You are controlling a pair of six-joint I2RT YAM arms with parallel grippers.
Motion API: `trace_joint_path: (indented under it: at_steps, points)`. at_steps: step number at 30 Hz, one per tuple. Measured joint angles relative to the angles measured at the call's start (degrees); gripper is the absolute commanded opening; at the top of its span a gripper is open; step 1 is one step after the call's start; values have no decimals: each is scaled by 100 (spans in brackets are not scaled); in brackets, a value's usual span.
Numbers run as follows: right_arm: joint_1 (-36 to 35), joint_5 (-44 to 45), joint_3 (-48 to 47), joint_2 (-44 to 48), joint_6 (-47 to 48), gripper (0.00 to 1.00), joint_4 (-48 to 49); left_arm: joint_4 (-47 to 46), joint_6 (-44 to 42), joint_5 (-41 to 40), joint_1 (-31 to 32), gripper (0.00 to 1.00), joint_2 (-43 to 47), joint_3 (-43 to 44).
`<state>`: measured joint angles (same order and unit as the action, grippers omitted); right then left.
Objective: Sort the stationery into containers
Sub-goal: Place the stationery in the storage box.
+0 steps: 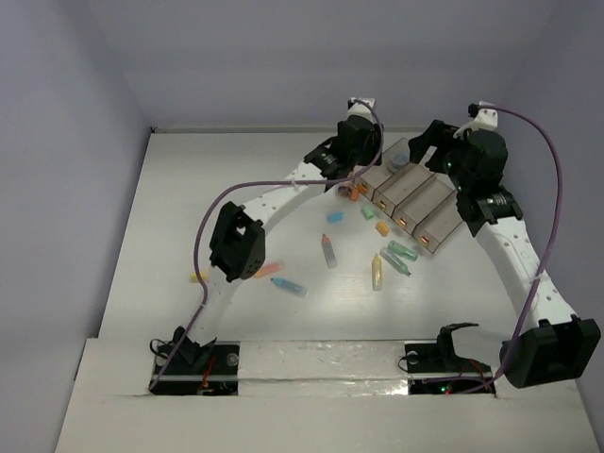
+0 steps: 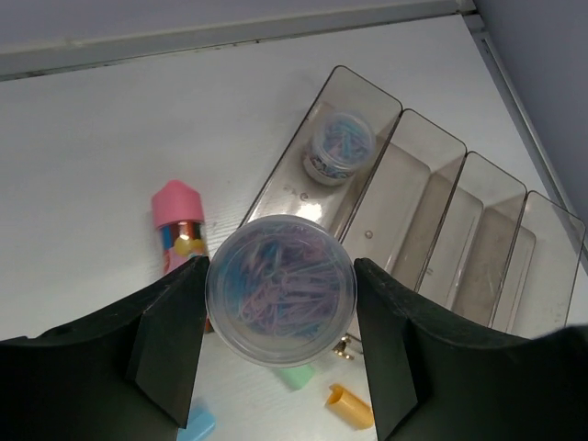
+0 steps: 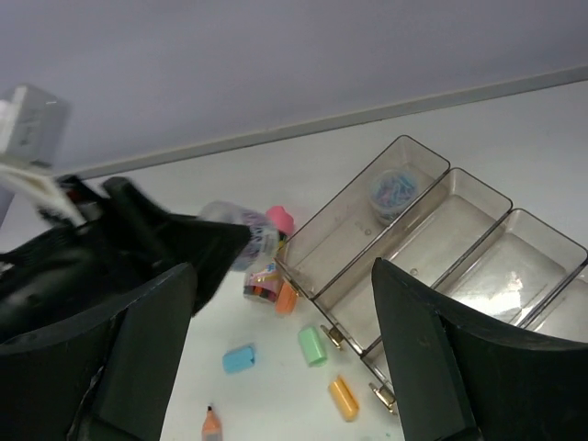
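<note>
Tub of clips point(image 2: 280, 292) in left tool point(image 2: 280, 276), beside tray point(image 2: 404, 202)

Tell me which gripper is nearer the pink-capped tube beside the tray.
Left. The left gripper, holding a clip tub, hangs right beside the pink-capped tube; the right gripper hovers farther off, across the tray.

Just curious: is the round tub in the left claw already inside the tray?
Out: the tub is clamped between the left gripper's fingers, not resting in the tray.
</note>
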<state>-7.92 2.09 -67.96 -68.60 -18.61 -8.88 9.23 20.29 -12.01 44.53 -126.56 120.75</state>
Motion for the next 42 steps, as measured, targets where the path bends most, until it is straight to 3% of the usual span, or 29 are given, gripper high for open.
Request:
trace_joint_path:
  at_steps: [3, 12, 29, 34, 37, 38, 42]
  points:
    - [0, 50, 109, 111, -37, 82, 42, 85, -4, 94, 55, 35, -588, 632]
    - [0, 46, 527, 341, -74, 82, 48, -44, 7, 146, 111, 35, -1143, 1244]
    - [0, -125, 699, 522, -90, 84, 210, -173, -22, 114, 109, 42, -1808, 1429]
    - [0, -142, 704, 522, -87, 84, 223, -214, -22, 107, 109, 40, -1836, 1429]
    - [0, -214, 706, 522, -87, 84, 249, -282, -22, 105, 109, 50, -1871, 1438]
    - [0, -232, 706, 522, -87, 84, 256, -291, -22, 105, 109, 63, -1891, 1460]
    - [0, -256, 706, 522, -87, 84, 258, -304, -33, 94, 109, 85, -1919, 1484]
